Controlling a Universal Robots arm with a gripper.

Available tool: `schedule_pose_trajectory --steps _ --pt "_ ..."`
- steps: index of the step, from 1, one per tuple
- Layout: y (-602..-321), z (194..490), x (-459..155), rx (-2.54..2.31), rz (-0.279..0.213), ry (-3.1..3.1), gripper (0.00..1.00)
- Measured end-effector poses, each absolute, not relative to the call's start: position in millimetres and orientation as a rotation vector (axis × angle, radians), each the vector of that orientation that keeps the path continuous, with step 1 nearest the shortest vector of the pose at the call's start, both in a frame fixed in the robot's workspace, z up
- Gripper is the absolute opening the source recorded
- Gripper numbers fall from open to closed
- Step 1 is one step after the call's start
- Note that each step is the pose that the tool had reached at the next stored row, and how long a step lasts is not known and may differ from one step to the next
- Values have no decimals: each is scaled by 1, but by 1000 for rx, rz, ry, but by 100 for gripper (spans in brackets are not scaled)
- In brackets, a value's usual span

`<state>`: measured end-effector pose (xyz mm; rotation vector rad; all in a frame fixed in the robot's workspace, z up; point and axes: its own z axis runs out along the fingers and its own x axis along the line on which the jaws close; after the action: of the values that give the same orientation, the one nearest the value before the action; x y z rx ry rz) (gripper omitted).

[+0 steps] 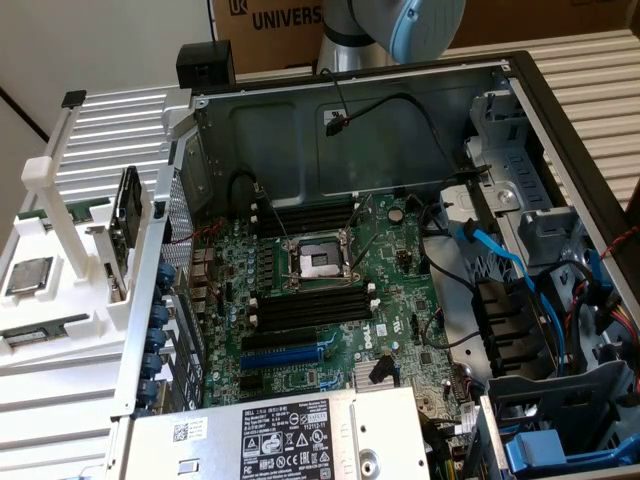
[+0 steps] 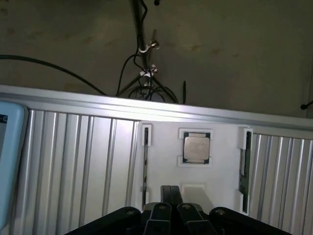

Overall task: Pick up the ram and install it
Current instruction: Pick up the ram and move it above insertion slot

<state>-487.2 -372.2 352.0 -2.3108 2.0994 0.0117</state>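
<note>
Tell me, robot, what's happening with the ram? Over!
Gripper shut, holding nothing. Ram in white holder beside the processor chip, not picked up. Nothing between gripper and ram.

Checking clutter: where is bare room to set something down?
Bare ribbed table below the white holder at the exterior view's left, and beyond the computer case at its right. Inside it, cables crowd the motherboard.
</note>
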Motion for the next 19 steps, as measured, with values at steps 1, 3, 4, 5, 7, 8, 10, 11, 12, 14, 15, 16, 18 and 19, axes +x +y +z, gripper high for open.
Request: schedule_pose_trajectory --steps 1,3,4,5,7,8,10,11,12,14,15,16,18,19 --pt "-372 350 -487 -2314 12 2096 10" --pt "-372 347 -485 -2318 12 2092 10" --pt "-372 345 -485 -2320 12 2090 10" --pt "-372 343 -485 -2321 12 2088 10" --pt "-372 339 -484 -2324 12 2085 10" --pt "-372 337 -483 -2325 12 2084 10" --pt "-372 334 -482 -2328 12 2081 10" --pt "-372 332 -482 -2329 12 2079 10" --pt "-372 330 -482 -2331 12 2078 10" --pt "-372 326 -481 -2333 12 2074 10" --pt "-372 325 -480 -2334 12 2073 10" --pt "-373 323 -480 -2335 12 2072 10" --pt "-374 319 -480 -2336 12 2072 10" --pt "-374 317 -480 -2336 12 2071 10"
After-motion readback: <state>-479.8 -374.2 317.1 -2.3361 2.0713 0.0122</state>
